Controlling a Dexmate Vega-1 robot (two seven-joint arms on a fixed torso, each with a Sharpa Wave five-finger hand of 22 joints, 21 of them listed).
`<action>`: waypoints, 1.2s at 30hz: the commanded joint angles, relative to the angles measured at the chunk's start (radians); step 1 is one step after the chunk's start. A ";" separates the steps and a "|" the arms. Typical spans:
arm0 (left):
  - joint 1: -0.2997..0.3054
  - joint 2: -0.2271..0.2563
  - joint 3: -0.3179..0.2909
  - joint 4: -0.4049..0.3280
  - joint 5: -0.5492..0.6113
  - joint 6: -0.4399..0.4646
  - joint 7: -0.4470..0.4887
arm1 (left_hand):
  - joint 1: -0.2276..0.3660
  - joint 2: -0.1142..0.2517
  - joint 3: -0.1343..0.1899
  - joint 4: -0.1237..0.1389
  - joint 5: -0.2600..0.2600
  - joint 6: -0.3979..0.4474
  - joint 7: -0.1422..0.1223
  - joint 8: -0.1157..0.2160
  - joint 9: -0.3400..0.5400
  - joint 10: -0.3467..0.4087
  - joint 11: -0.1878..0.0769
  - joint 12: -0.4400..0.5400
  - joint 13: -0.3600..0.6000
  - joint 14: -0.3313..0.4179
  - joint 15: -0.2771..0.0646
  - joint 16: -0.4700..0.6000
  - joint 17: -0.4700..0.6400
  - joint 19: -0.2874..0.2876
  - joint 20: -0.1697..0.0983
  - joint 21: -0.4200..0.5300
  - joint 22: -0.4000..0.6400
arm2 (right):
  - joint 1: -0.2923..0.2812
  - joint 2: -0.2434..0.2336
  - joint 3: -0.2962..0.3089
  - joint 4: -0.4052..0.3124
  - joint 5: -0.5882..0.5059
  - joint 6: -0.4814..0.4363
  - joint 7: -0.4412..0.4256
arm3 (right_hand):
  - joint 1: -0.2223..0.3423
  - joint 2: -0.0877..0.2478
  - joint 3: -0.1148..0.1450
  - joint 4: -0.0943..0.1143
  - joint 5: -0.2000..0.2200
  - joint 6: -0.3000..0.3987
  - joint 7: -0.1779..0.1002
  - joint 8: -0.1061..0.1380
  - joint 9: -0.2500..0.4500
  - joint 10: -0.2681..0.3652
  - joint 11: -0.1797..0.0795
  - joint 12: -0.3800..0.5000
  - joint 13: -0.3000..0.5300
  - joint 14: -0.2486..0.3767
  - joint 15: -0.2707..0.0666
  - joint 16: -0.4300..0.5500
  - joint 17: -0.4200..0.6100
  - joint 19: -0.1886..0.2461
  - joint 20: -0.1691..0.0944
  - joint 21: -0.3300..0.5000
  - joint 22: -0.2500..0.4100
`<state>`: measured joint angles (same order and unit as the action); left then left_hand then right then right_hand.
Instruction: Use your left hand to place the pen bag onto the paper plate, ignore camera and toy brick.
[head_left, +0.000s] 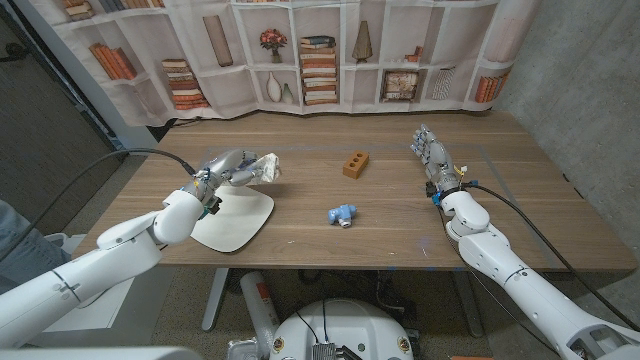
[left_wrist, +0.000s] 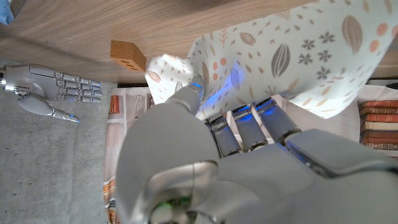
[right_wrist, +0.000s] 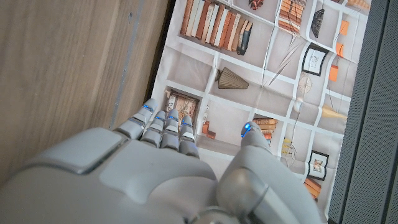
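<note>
The white leaf-patterned fabric pen bag (head_left: 258, 168) hung in the left hand (head_left: 226, 170) above the round white paper plate (head_left: 240, 222); the brown toy brick (head_left: 355, 164) lay behind the small blue camera (head_left: 343, 213), both right of the plate.

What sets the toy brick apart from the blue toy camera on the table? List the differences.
Colour: the toy brick is orange-brown, the toy camera pale blue.
Shape: the brick is a plain block with three holes in its top; the camera is rounded and lumpy.
Place: the brick lies farther from the robot, the camera nearer the table's front edge.
Shared: both are small, rest on the wooden table near its middle, and neither hand touches them.
</note>
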<state>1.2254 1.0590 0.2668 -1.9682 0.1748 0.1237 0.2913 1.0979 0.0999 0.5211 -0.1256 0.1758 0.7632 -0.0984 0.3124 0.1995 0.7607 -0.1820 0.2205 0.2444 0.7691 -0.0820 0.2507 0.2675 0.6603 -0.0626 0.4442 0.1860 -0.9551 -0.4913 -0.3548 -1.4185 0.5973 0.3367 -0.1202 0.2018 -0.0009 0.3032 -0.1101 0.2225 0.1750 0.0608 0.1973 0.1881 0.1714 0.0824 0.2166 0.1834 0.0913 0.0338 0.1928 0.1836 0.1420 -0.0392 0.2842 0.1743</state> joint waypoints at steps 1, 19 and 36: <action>0.044 -0.007 -0.045 0.007 -0.079 -0.057 -0.011 | -0.002 -0.005 0.003 -0.004 -0.002 0.011 0.002 0.007 0.002 0.009 0.003 0.001 0.005 0.009 -0.130 0.004 0.006 0.001 -0.024 0.008 0.002 | 0.006 0.002 0.001 0.011 0.003 0.006 0.007 | 0.004 0.010 -0.003 -0.003 -0.003 0.006 0.003 -0.001 0.002 0.009 0.000 -0.003 0.004 0.007 -0.004 -0.002 0.003 0.013 -0.022 -0.005 0.006; 0.148 0.009 -0.117 -0.061 -0.064 -0.016 0.008 | 0.001 -0.005 0.005 -0.006 -0.003 0.014 0.003 0.006 0.002 0.016 0.003 0.001 0.010 0.014 -0.128 0.005 0.013 0.001 -0.023 0.011 0.003 | 0.018 0.009 -0.001 0.030 0.008 0.017 0.021 | 0.003 0.010 -0.005 -0.003 -0.003 0.006 0.005 -0.001 0.002 0.009 0.001 -0.002 0.004 0.008 -0.003 -0.002 0.003 0.015 -0.021 -0.011 0.006; 0.208 0.029 -0.152 -0.114 -0.019 0.055 -0.008 | 0.006 -0.004 0.008 -0.009 -0.002 0.013 0.003 0.004 0.002 0.016 0.005 -0.001 0.013 0.012 -0.128 0.002 0.018 -0.003 -0.021 0.013 0.003 | 0.020 0.015 -0.002 0.042 0.010 0.024 0.024 | 0.004 0.011 -0.006 -0.004 -0.002 0.008 0.006 -0.001 0.002 0.010 -0.001 -0.003 0.004 0.010 -0.010 -0.002 0.002 0.024 -0.028 -0.014 0.006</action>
<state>1.3922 1.0737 0.1396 -2.0487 0.1258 0.1326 0.2938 1.0979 0.0999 0.5239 -0.1283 0.1758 0.7665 -0.0948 0.3123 0.1995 0.7658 -0.1769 0.2205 0.2535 0.7746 -0.0874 0.2507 0.2813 0.6603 -0.0625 0.4481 0.1861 -0.9355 -0.4794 -0.3564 -1.3825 0.6070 0.3549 -0.0957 0.2018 -0.0009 0.2991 -0.1143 0.2225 0.1750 0.0608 0.1973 0.1881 0.1714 0.0824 0.2166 0.1834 0.0951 0.0299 0.1928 0.1835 0.1566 -0.0396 0.2764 0.1743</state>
